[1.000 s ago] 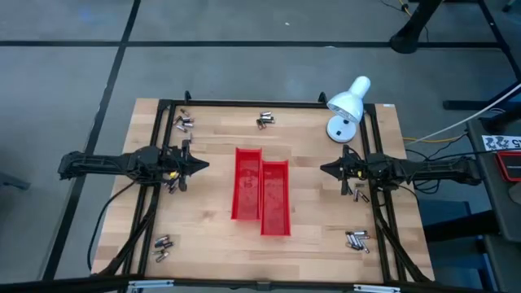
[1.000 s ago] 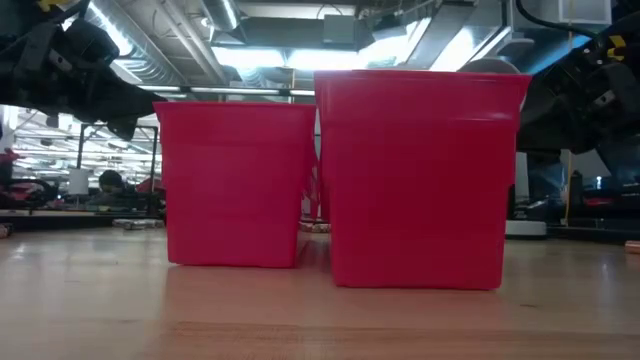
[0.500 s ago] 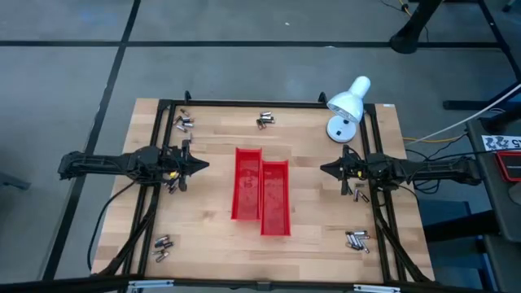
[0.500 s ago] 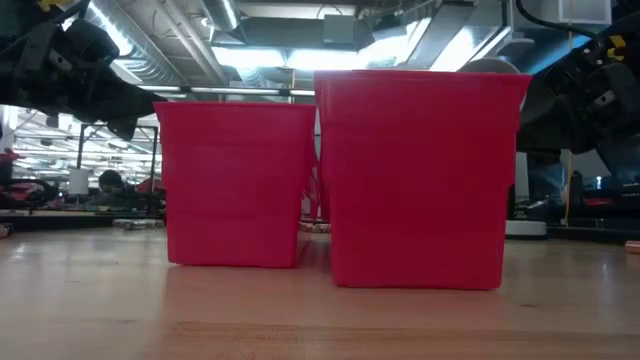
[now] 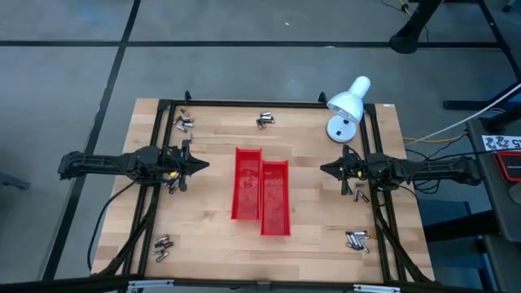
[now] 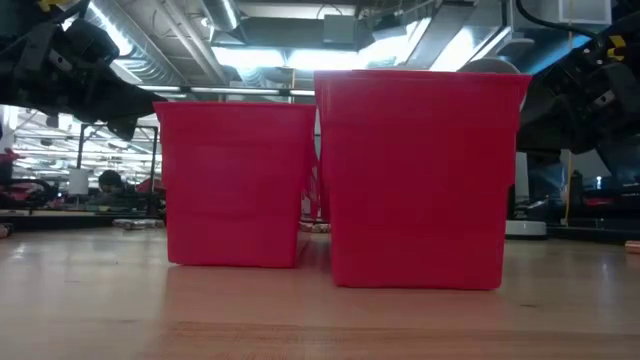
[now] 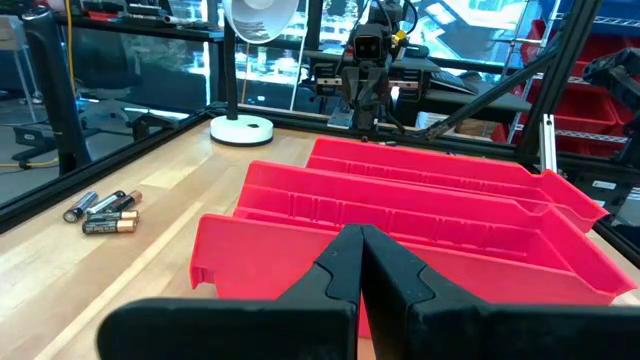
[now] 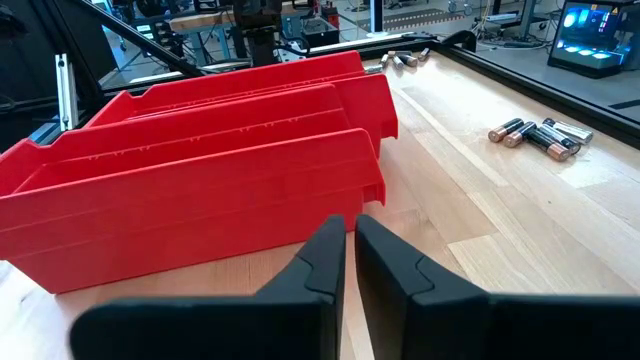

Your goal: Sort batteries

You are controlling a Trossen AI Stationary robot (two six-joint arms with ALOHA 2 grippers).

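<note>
Two red trays (image 5: 247, 183) (image 5: 275, 198) stand side by side at the table's middle, their bottoms on the wood. The batteries lie flat in small clusters: far left (image 5: 184, 123), far middle (image 5: 264, 120), near left (image 5: 163, 247), near right (image 5: 356, 240), and beside each arm (image 5: 172, 184) (image 5: 361, 194). My left gripper (image 5: 203, 165) hovers shut left of the trays, pointing at them. Right of the trays my right gripper (image 5: 324, 169) hovers shut, its fingers almost touching (image 8: 351, 240). Neither has anything between its fingers. The wrist views show batteries (image 7: 103, 210) (image 8: 540, 135) on the wood.
A white desk lamp (image 5: 346, 106) stands at the far right corner. A black frame (image 5: 244, 103) runs around the table's edges. Bare wood lies between each gripper and the trays and along the near edge.
</note>
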